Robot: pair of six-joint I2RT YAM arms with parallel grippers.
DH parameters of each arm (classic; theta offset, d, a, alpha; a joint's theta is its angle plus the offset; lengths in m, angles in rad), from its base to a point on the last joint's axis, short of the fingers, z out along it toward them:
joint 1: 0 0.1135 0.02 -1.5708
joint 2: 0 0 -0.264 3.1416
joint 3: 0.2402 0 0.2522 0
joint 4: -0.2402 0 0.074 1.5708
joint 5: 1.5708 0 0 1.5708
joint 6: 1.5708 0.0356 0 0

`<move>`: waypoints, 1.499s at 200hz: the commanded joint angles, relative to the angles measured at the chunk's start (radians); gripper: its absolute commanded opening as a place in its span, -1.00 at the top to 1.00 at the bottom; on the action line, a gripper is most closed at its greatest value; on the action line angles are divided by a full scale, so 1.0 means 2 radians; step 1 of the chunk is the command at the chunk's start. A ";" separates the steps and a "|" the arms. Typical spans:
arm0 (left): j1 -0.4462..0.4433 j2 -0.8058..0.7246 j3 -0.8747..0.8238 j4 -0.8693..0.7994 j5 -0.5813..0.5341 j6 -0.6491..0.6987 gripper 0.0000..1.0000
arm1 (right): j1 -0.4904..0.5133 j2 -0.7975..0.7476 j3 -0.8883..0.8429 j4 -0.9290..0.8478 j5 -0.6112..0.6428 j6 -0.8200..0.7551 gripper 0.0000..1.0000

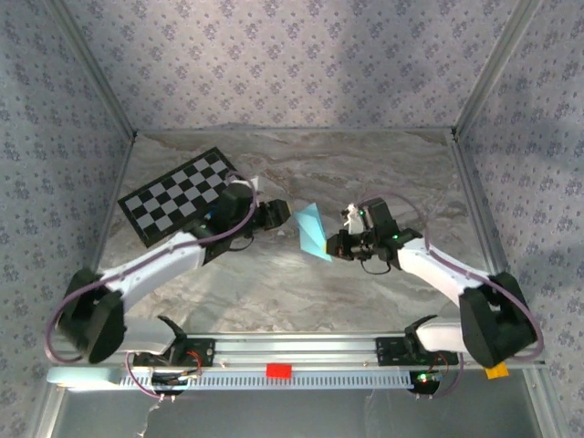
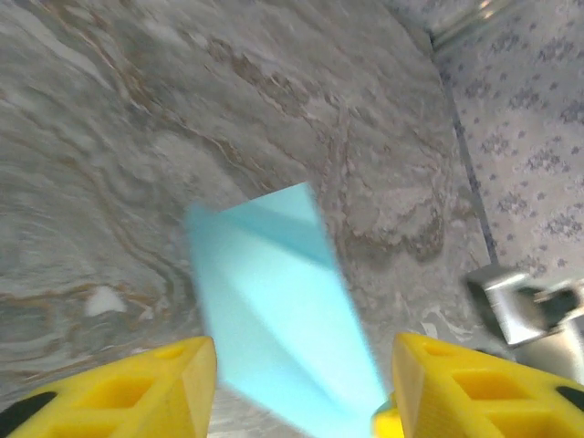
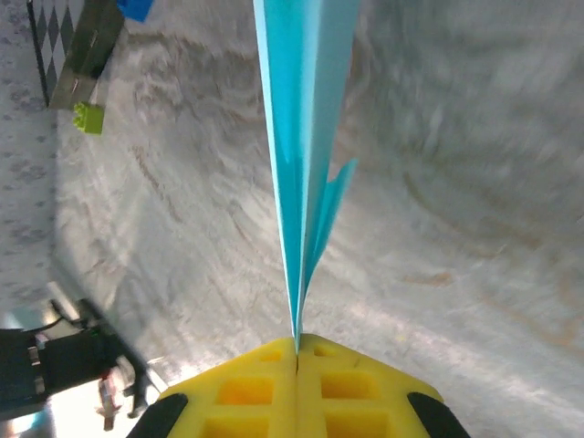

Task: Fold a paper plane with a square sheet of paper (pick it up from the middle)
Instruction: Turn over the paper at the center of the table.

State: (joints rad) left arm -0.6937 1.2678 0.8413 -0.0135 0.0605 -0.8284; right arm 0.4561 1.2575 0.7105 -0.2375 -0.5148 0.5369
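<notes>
The paper plane [image 1: 310, 230], a light sky-blue sheet folded to a slim pointed shape, hangs in the air over the middle of the table. My right gripper [image 1: 336, 245] is shut on its lower end. In the right wrist view the yellow fingers [image 3: 246, 388] press together on the folded edge of the paper plane [image 3: 306, 137], which rises straight away from them. My left gripper [image 1: 283, 215] is just left of the paper and open. Its yellow fingers [image 2: 173, 379] stand wide apart on either side of the paper plane [image 2: 274, 319] without touching it.
The black-and-white checkerboard card [image 1: 182, 193] lies at the back left, partly under the left arm. A small green block [image 3: 88, 117] and a dark-blue block [image 3: 137, 7] sit near it. Metal frame posts and patterned walls bound the marble table [image 1: 365, 164].
</notes>
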 commanded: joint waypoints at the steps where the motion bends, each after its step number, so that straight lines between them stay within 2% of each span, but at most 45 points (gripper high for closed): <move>1: 0.002 -0.052 -0.041 -0.050 -0.075 0.018 -0.14 | 0.007 -0.027 0.055 -0.146 0.123 -0.109 0.94; 17: 0.003 -0.096 -0.069 -0.058 -0.092 0.009 -0.21 | 0.021 -0.031 0.088 -0.193 0.181 -0.133 0.94; 49: 0.009 -0.172 -0.102 -0.103 -0.127 -0.005 -0.23 | 0.063 -0.021 0.147 -0.259 0.349 -0.151 0.96; 76: 0.026 -0.224 -0.122 -0.125 -0.132 -0.008 -0.30 | 0.103 0.006 0.183 -0.310 0.486 -0.158 0.96; 97: 0.043 -0.252 -0.130 -0.142 -0.133 -0.008 -0.35 | 0.125 0.037 0.200 -0.337 0.556 -0.154 0.96; 122: 0.051 -0.275 -0.133 -0.156 -0.138 -0.011 -0.43 | 0.148 0.070 0.212 -0.358 0.604 -0.137 0.96; 164: 0.052 -0.285 -0.132 -0.175 -0.148 -0.026 -0.48 | 0.185 0.113 0.202 -0.354 0.588 -0.118 0.89; 177: 0.052 -0.287 -0.129 -0.184 -0.149 -0.031 -0.49 | 0.193 0.138 0.202 -0.353 0.559 -0.114 0.89; 201: 0.052 -0.300 -0.132 -0.196 -0.160 -0.037 -0.50 | 0.225 0.188 0.212 -0.358 0.544 -0.100 0.87; 238: 0.055 -0.327 -0.135 -0.216 -0.181 -0.044 -0.51 | 0.269 0.224 0.221 -0.327 0.484 -0.101 0.69; 253: 0.058 -0.334 -0.135 -0.217 -0.182 -0.042 -0.52 | 0.272 0.209 0.216 -0.292 0.420 -0.103 0.54; 272: 0.061 -0.334 -0.130 -0.223 -0.178 -0.041 -0.53 | 0.254 0.178 0.199 -0.247 0.324 -0.092 0.19; 292: 0.062 -0.328 -0.127 -0.218 -0.157 -0.038 -0.53 | 0.197 0.115 0.149 -0.177 0.202 -0.091 -0.11; 300: 0.063 -0.323 -0.128 -0.214 -0.147 -0.038 -0.53 | 0.165 0.090 0.121 -0.135 0.139 -0.081 -0.12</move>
State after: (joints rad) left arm -0.5751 0.6094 0.5789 -0.4408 -0.2745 -0.9070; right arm 0.9199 1.5833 1.0573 -0.6964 0.1295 0.3313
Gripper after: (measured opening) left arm 0.764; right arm 0.546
